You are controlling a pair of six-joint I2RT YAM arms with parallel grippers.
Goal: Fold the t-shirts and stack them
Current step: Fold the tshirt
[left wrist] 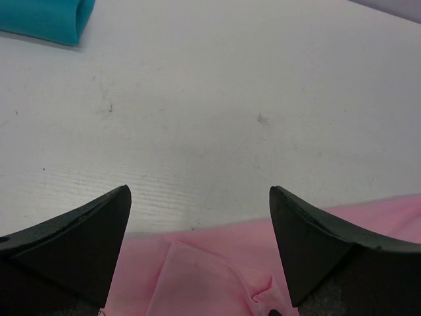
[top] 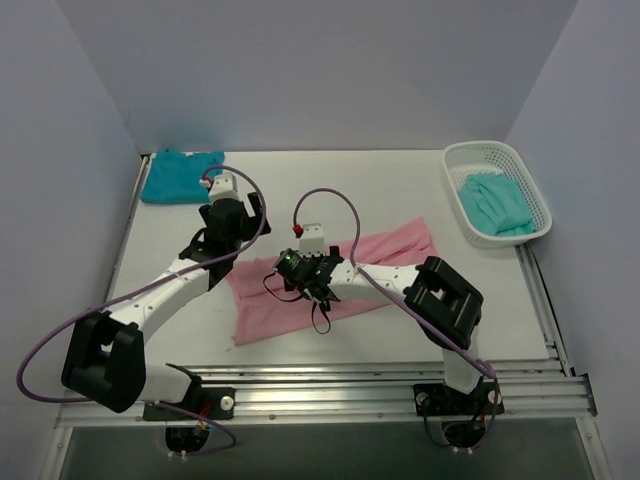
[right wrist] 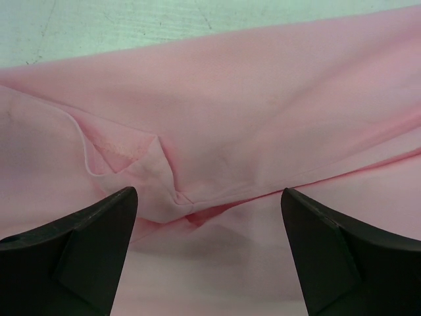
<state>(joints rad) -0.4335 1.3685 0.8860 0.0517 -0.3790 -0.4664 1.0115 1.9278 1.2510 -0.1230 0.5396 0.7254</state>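
While light pink cloth t-shirt lies rumpled on white counter, left pincer at its edge, right pincer over its folds: both released, grasping nothing.

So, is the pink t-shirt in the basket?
No, the pink t-shirt lies on the table; the basket holds a mint-teal shirt.

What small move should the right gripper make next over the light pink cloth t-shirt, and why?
Probably lift the right gripper off the bunched fold and move it to the right over the light pink cloth t-shirt: its jaws stand open just above that wrinkle, and the shirt lies only partly folded.
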